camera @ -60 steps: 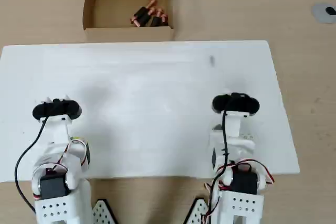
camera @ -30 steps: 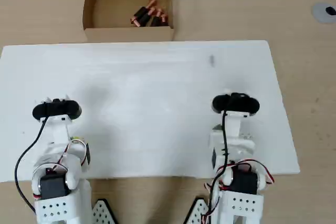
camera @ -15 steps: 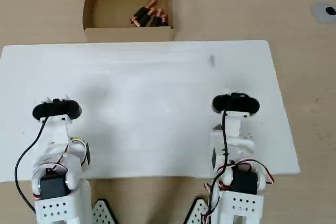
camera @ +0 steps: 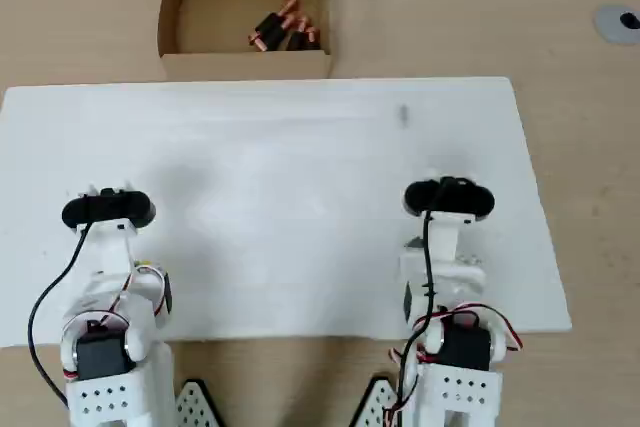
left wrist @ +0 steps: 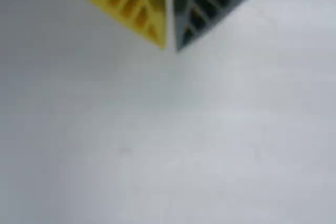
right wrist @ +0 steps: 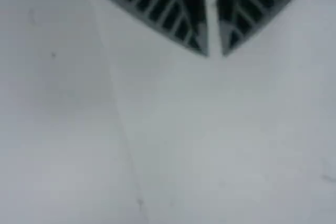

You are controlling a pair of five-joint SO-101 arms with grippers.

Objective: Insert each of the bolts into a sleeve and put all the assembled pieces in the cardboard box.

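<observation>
At the near left of the table point(camera: 580, 127), one arm point(camera: 105, 287) sits folded over the edge of a white sheet point(camera: 300, 207). The left gripper point(left wrist: 170, 48) hangs just above the sheet, its yellow and dark fingers drawn almost together with a thin slit between them and nothing held.

Beyond the far edge of the sheet, left of centre, stands the cardboard box point(camera: 245, 65). The assembled pieces point(camera: 285, 29), black sleeves with copper bolts, lie in a small heap in its right half.

Toward the near right, a second arm point(camera: 445, 277) is folded over the sheet. The right gripper point(right wrist: 212, 53) is also narrow and holds nothing, just above the sheet.

A grey disc point(camera: 617, 23) lies at the table's far right edge.
</observation>
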